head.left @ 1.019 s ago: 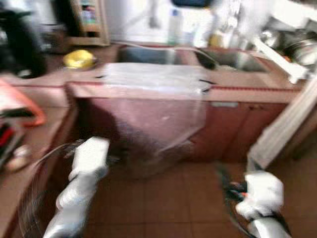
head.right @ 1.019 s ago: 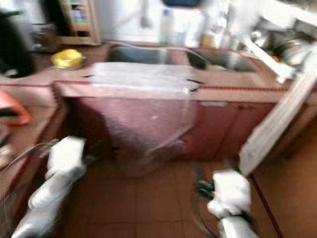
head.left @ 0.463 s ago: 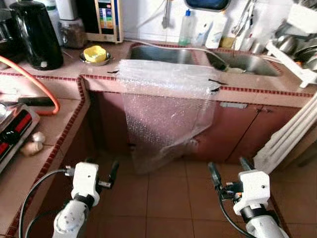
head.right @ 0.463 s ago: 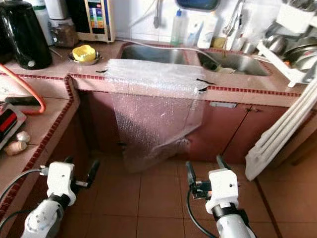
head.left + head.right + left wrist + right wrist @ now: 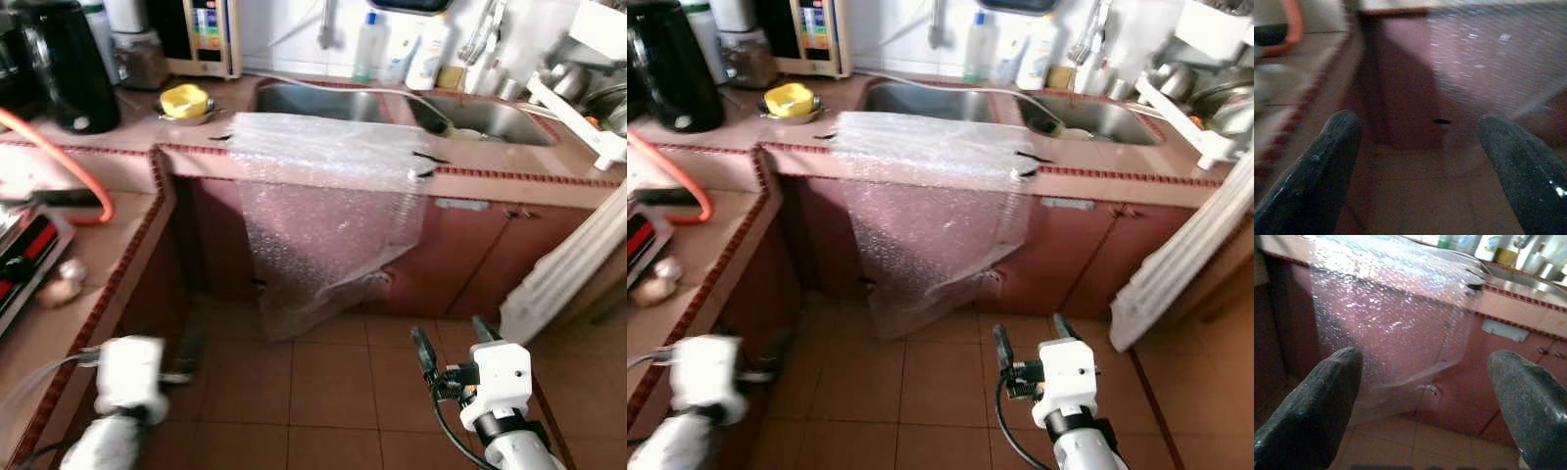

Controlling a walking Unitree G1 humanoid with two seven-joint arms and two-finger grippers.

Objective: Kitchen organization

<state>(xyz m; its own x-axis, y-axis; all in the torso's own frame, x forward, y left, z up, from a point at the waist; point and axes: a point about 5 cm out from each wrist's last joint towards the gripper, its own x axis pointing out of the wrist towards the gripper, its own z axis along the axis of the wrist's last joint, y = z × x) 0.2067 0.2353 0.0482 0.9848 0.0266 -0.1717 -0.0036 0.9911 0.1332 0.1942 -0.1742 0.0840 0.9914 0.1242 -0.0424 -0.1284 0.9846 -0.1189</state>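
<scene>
Right wrist view: translucent bubble wrap (image 5: 1396, 308)

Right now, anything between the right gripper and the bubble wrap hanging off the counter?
Nothing visible. The right gripper hangs open and high over bare floor tiles, and the bubble wrap drapes over the counter edge straight ahead of it, with open air between them.

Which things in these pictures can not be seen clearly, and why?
- Left gripper: smeared by motion blur in the eye views.
- Cabinet front behind the bubble wrap: veiled by the sheet.
- Sink contents: too glary and small.
- Bottles by the wall: labels too small.
</scene>
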